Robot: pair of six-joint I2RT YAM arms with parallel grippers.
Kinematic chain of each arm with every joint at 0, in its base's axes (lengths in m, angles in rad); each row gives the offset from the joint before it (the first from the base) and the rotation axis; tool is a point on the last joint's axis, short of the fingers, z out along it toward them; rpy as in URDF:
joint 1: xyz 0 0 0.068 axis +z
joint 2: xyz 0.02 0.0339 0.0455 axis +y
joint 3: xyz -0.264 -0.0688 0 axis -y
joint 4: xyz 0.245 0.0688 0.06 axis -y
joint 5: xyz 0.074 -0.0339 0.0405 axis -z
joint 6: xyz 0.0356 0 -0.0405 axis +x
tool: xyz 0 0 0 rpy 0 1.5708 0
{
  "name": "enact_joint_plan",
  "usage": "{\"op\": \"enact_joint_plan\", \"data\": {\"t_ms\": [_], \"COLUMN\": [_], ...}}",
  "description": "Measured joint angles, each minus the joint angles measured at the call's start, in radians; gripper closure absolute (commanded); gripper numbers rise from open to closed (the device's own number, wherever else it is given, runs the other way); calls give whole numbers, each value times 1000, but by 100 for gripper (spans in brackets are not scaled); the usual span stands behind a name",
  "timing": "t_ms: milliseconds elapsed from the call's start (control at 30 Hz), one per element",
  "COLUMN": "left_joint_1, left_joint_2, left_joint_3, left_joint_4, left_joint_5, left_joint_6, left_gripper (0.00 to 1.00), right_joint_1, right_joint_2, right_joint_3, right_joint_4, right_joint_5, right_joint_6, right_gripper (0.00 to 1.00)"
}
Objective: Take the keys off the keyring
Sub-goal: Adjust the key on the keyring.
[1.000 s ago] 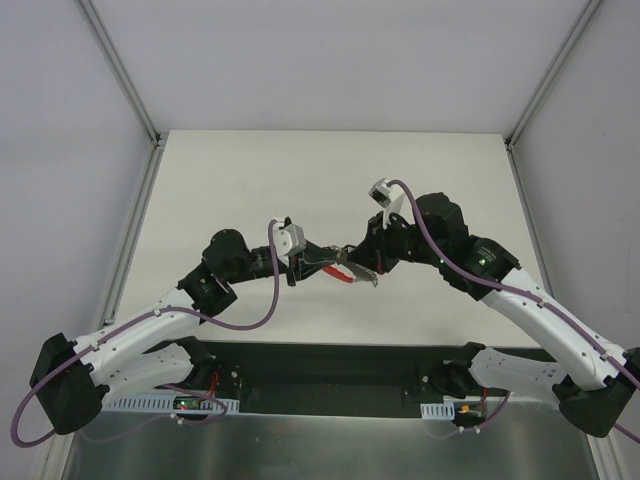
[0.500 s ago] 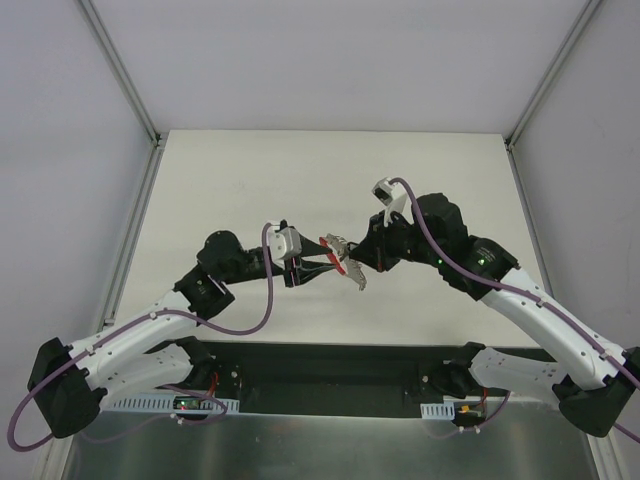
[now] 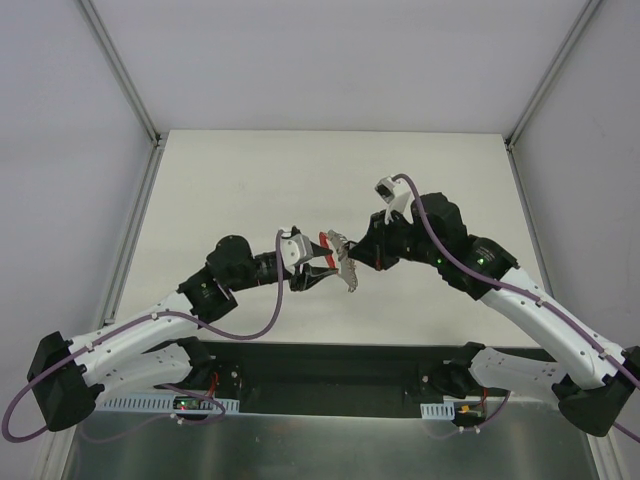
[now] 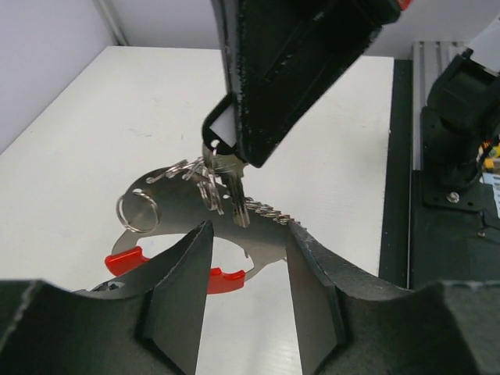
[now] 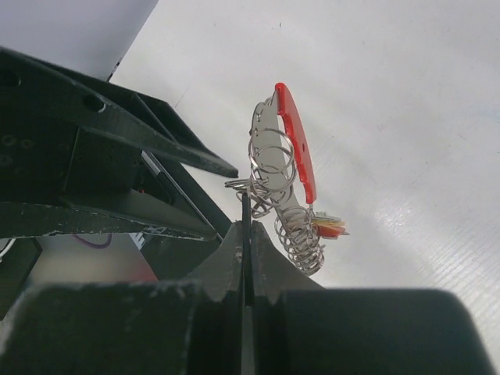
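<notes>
**Top view:** both arms meet in mid-air over the table (image 3: 250, 180). The keyring (image 3: 338, 258) hangs between the left gripper (image 3: 316, 268) and right gripper (image 3: 364, 254), clear of the surface, with its red plastic piece (image 3: 324, 241) on the far-left side. No writing is legible here (only green lights on the arms).

**Left wrist:** the right gripper is clamped tight on the heads of the keys (image 4: 223, 186), which dangle blades-down from it. The left gripper's jaws stand approx. half-wide, either side of the grey tag (image 4: 168, 194). No firm pinch shows, and I can't tell if the pads touch it. A small split ring (image 4: 137, 212) hangs at the tag's left end.

**Right wrist:** the jaws are closed, w/ a thin metal edge poking from the seam. The red piece and stacked rings sit beyond, and a wire coil (image 5: 301, 244) is lowest. The tiny coloured bits (image 5: 329, 227) beside it are too small to read.

**Step, as I judge it:** this is the separating stage. The right arm anchors the keys while the left lines up a hold on the ring side. The next move probably calls for a firm left pinch on the tag or red piece. Then comes a careful twist-and-pull so a key slides round the split ring, which needs fine alignment.
</notes>
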Motion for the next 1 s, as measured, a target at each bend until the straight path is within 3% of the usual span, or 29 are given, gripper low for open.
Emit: {"op": "enact_joint_plan", "data": {"t_ms": [367, 467, 667, 1000], "left_joint_1": [0, 3, 69, 128], "left_joint_2": [-4, -23, -148, -113], "left_joint_3": [-55, -60, -84, 50], "left_joint_4": [75, 59, 12, -205], "left_joint_5": [-134, -147, -106, 63], "left_joint_6": [-42, -47, -72, 18], "left_gripper": [53, 42, 29, 30], "right_joint_1": [0, 0, 0, 0], "right_joint_2": [-2, -10, -43, -55], "right_joint_3": [0, 0, 0, 60], "right_joint_4": [48, 54, 55, 31], "right_joint_5": [-10, -27, -80, -225], "right_joint_6": [50, 48, 22, -53], "right_gripper": [99, 99, 99, 99]}}
